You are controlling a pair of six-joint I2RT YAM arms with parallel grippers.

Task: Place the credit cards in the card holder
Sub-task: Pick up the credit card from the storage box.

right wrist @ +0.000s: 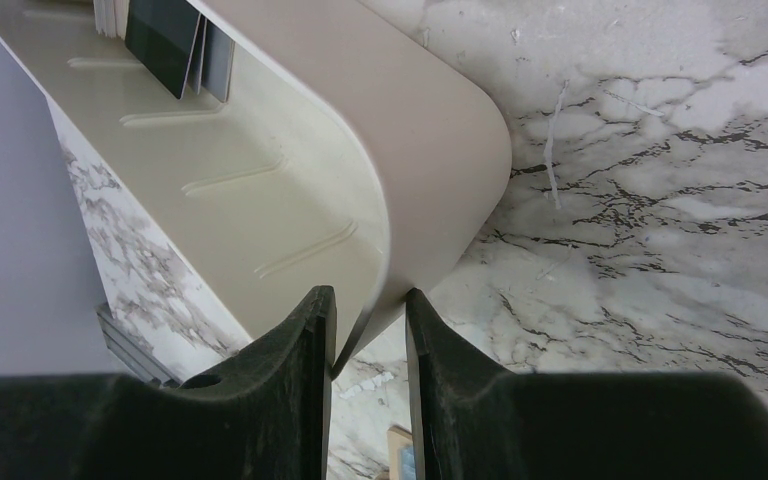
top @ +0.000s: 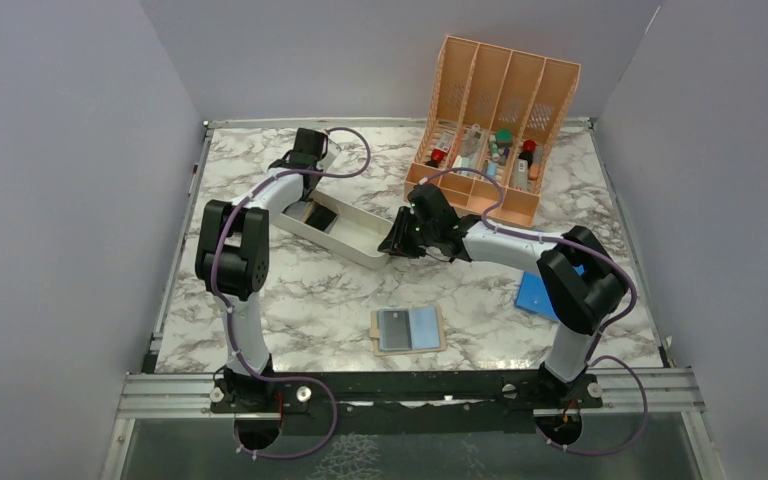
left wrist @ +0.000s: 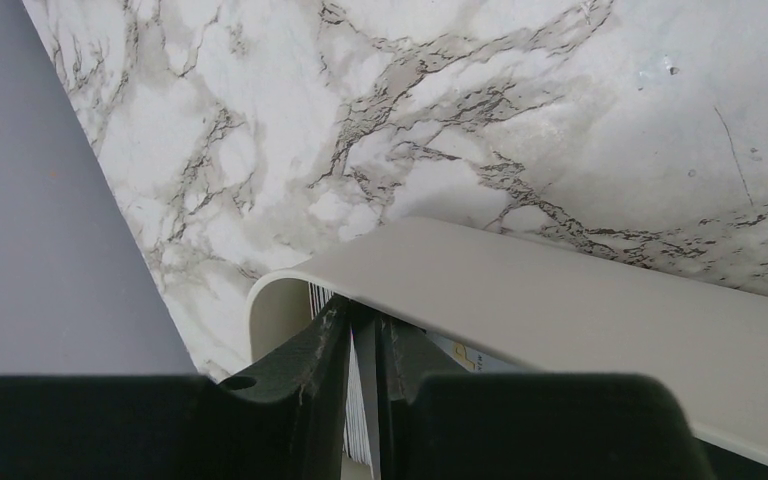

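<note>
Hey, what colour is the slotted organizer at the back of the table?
Peach-orange; the organizer shows best in the top external view.

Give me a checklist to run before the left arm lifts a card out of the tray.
1. Right end effector clamped on the white tray's end wall: ok.
2. Left end effector down among the credit cards at the tray's far end: ok.
3. Left fingers firmly closed on a card: cannot tell.
4. Only one card between those fingers: cannot tell.
5. Card holder lying open on the table, pockets up: ok.
</note>
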